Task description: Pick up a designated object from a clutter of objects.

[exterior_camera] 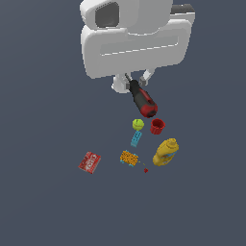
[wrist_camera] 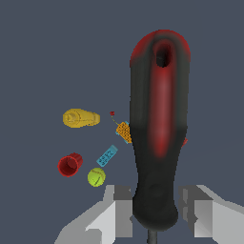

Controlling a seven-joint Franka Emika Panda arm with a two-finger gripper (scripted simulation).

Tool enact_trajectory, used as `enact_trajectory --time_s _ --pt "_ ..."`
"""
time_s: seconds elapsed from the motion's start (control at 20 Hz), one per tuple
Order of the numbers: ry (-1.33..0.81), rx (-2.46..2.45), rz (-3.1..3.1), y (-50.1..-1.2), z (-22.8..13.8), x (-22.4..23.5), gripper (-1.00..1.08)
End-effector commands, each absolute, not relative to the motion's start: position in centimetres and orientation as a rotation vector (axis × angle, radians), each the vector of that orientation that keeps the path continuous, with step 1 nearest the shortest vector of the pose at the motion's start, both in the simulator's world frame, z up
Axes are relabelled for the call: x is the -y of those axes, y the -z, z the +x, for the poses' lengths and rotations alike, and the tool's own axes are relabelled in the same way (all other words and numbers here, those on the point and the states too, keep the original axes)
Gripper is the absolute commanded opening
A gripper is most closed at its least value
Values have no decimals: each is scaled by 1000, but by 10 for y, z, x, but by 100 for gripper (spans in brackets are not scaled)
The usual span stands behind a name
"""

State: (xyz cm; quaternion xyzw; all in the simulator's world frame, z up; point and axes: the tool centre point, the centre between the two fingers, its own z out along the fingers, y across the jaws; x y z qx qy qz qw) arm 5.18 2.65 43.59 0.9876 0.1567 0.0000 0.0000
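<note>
Screwdriver point(exterior_camera: 142, 99) hangs in the gripper point(exterior_camera: 137, 80) in the exterior view, handle angled downward, well above the red cup point(exterior_camera: 157, 126), green ball point(exterior_camera: 138, 124), blue block point(exterior_camera: 136, 139), orange piece point(exterior_camera: 129, 157), yellow bottle point(exterior_camera: 166, 152) and flat red box point(exterior_camera: 90, 162). We judge the pick nearly complete.

Wrist view: fingers point(wrist_camera: 112, 214) closed narrow on the screwdriver point(wrist_camera: 158, 138) at the shaft end of its handle, with most of the handle's weight beyond the pads. The clutter lies far below. We should hold the squeeze steady and raise smoothly and straight, since a jerk could pivot the handle between the pads.
</note>
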Motion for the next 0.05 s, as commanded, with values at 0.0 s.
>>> enact_trajectory --time_s 0.0 --pt "0 -492 3103 -437 52 -27 -100"
